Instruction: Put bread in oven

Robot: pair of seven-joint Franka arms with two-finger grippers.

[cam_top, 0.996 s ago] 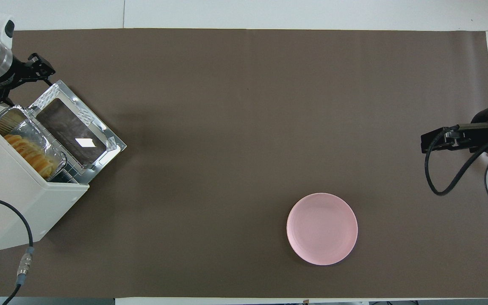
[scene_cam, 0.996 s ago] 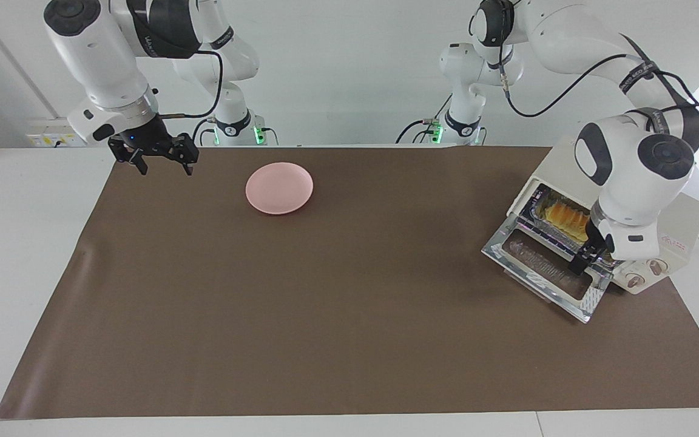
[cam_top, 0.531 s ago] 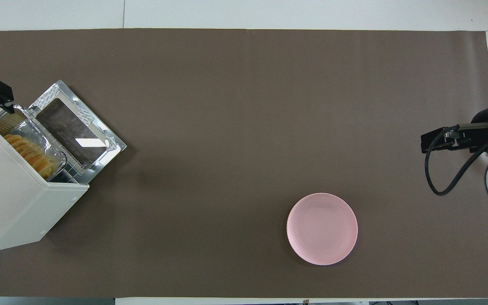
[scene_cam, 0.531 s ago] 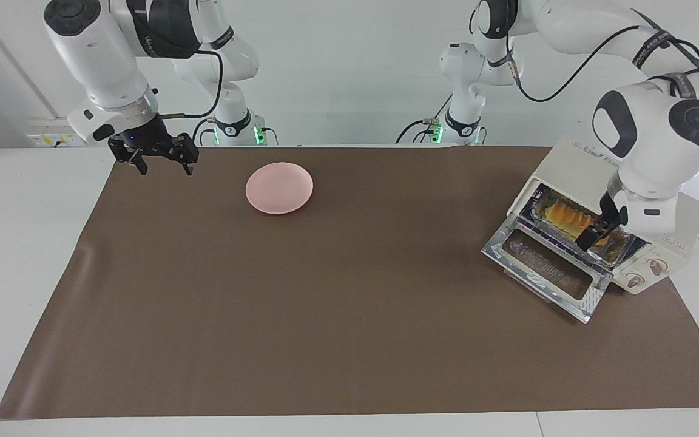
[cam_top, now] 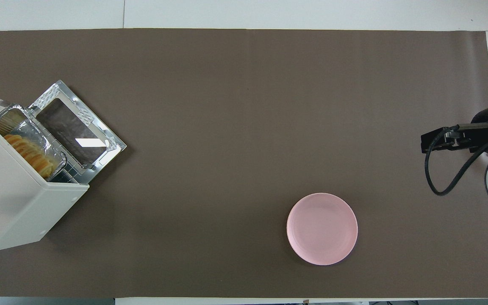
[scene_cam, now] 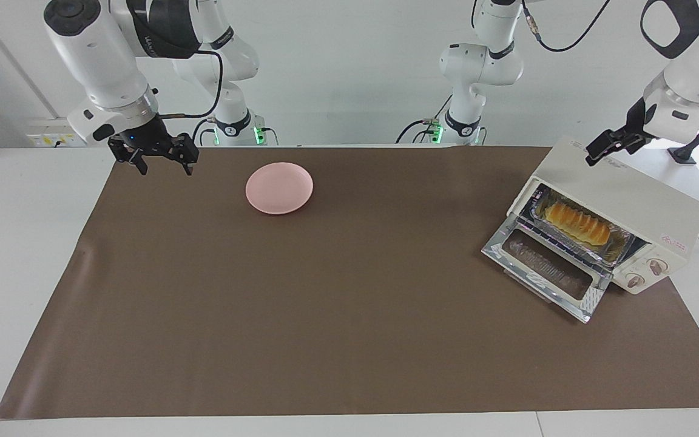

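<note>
The bread (scene_cam: 575,223) lies in a silver foil tray (scene_cam: 619,243) on the rack inside the cream-white oven (scene_cam: 628,191) at the left arm's end of the table. It also shows in the overhead view (cam_top: 28,154). The oven's glass door (scene_cam: 547,267) hangs open and flat. My left gripper (scene_cam: 598,153) is up in the air over the oven's top, clear of the bread, and out of the overhead view. My right gripper (scene_cam: 164,168) hangs open and empty over the right arm's end of the mat, and the arm waits.
An empty pink plate (scene_cam: 279,187) sits on the brown mat (scene_cam: 325,315), nearer to the robots than the mat's middle, toward the right arm's end. The oven (cam_top: 6,203) stands angled at the mat's corner, with its door (cam_top: 76,131) reaching onto the mat.
My left gripper has lifted out of the oven's mouth and drawn back up over the oven's top. The bread and tray stay inside. The right arm has not moved.
</note>
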